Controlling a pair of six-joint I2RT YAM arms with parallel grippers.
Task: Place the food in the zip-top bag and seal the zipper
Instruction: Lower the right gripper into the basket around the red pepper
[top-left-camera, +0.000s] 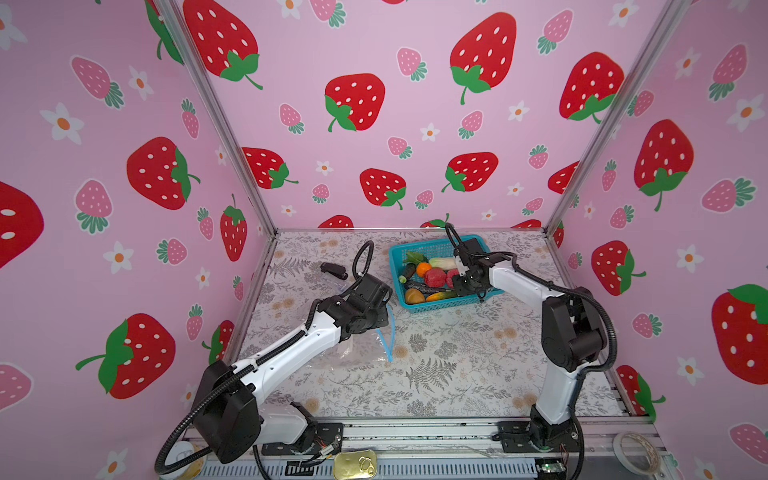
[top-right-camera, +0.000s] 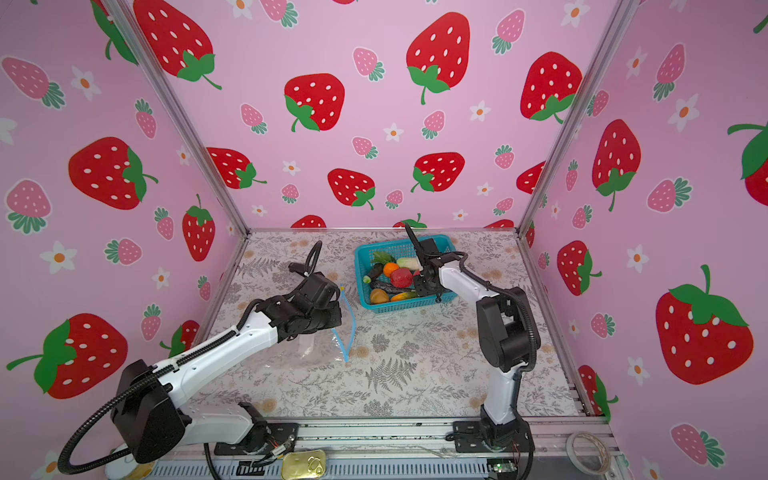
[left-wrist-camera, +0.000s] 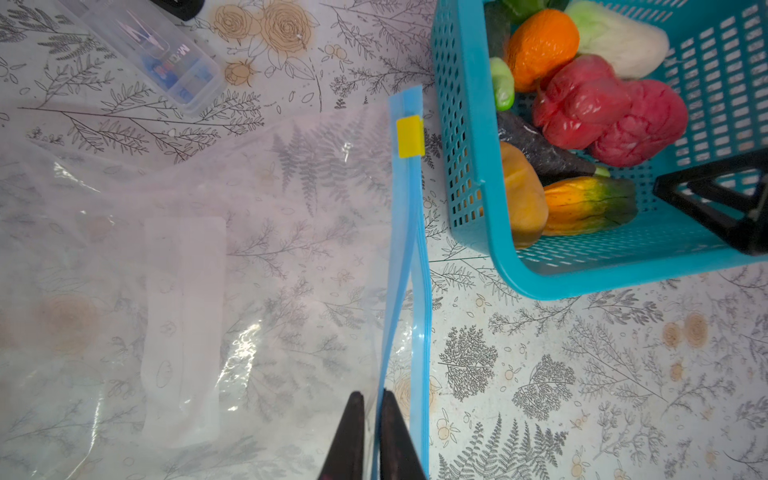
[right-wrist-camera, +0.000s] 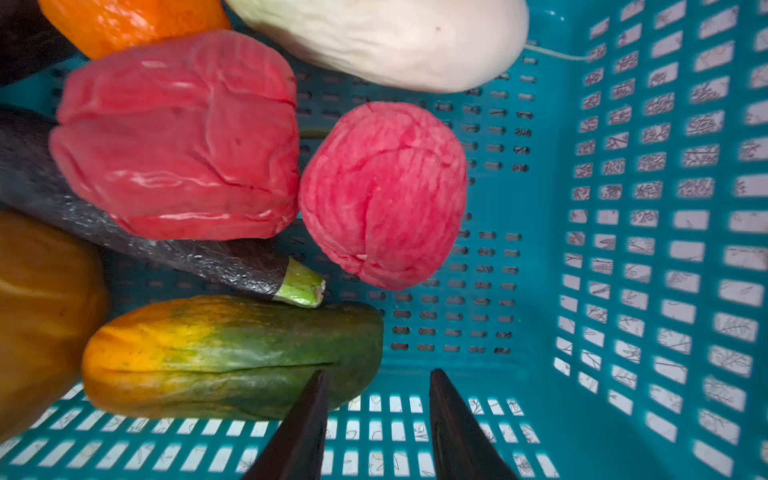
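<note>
Food (top-left-camera: 434, 277) lies heaped in the teal basket (left-wrist-camera: 461, 166), lumps that look light and soft, probably best pinched mid-body. Right jaws hang part open and empty by the papaya (right-wrist-camera: 232, 357). Left jaws pinch the limp, likely slippery zip-top bag (left-wrist-camera: 187, 187) at its blue zipper (left-wrist-camera: 405, 228), on the desk (top-left-camera: 457, 374) beside the basket.

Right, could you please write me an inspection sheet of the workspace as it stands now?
Surface: floral-print table, flat; no spills seen.
Job's things: zip-top bag lies open-mouthed, no food inside; zipper unsealed, yellow slider at one end; all food sits in the teal basket.
Clutter: clear plastic case and black object beyond the bag; gold tin and tape roll on the front rail.
Grippers: left end effector shut on the bag's upper lip; right end effector open, holding nothing, inside the basket beside a green-orange papaya.
Cables: black hoses run along both arms; no snag seen.
Surroundings: strawberry-print walls on three sides.
</note>
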